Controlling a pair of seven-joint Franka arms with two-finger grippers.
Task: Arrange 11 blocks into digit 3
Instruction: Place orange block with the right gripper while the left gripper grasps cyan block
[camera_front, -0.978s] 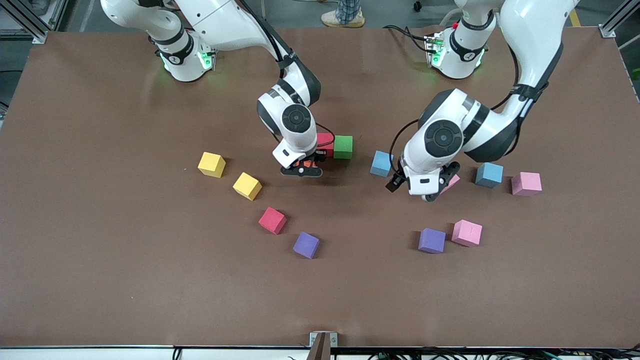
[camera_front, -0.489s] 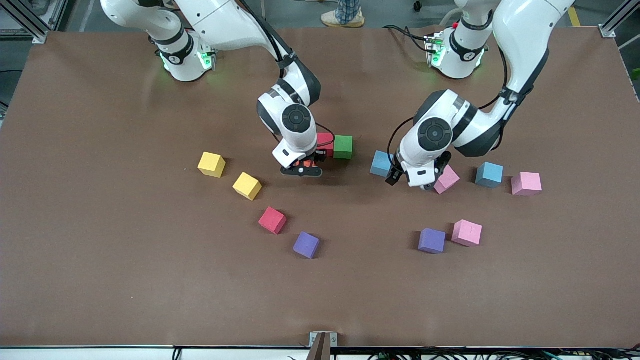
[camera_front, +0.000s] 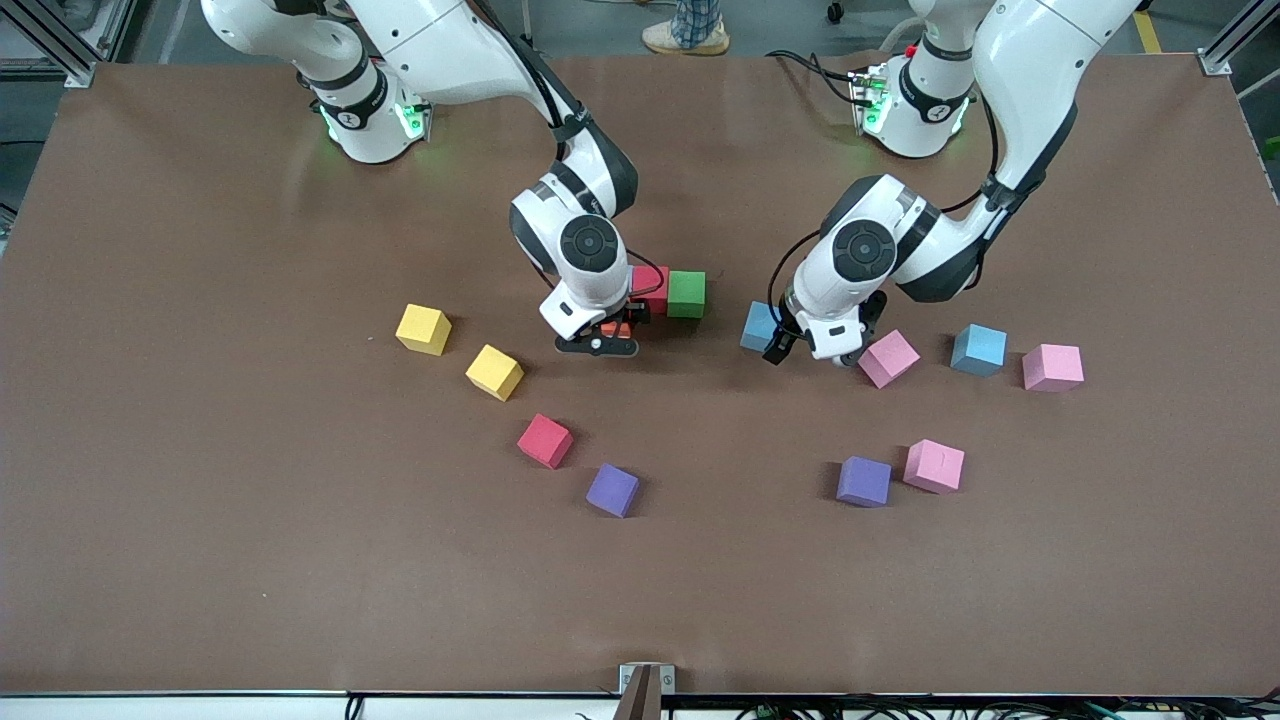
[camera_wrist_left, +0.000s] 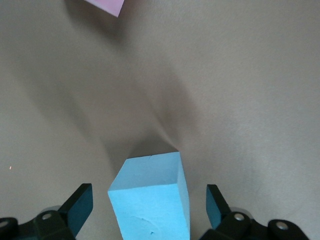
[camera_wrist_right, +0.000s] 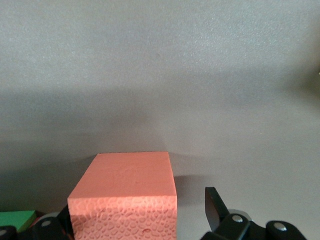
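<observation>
Since a second ago my left gripper (camera_front: 818, 350) has slid off the pink block (camera_front: 888, 357) toward the light blue block (camera_front: 762, 326), which now sits between its wide-open fingers (camera_wrist_left: 75, 205), untouched. My right gripper (camera_front: 598, 340) has hardly moved; its fingers (camera_wrist_right: 216, 205) stand apart around the orange block (camera_wrist_right: 125, 200), one with a clear gap, so I judge it released beside the red block (camera_front: 652, 288) and green block (camera_front: 686, 293), the start of the digit 3. To grasp well, I would centre the left fingers, descend squarely, then close. Open table (camera_front: 700, 560) lies all around; the pink block stays just beside the left fingers.
</observation>
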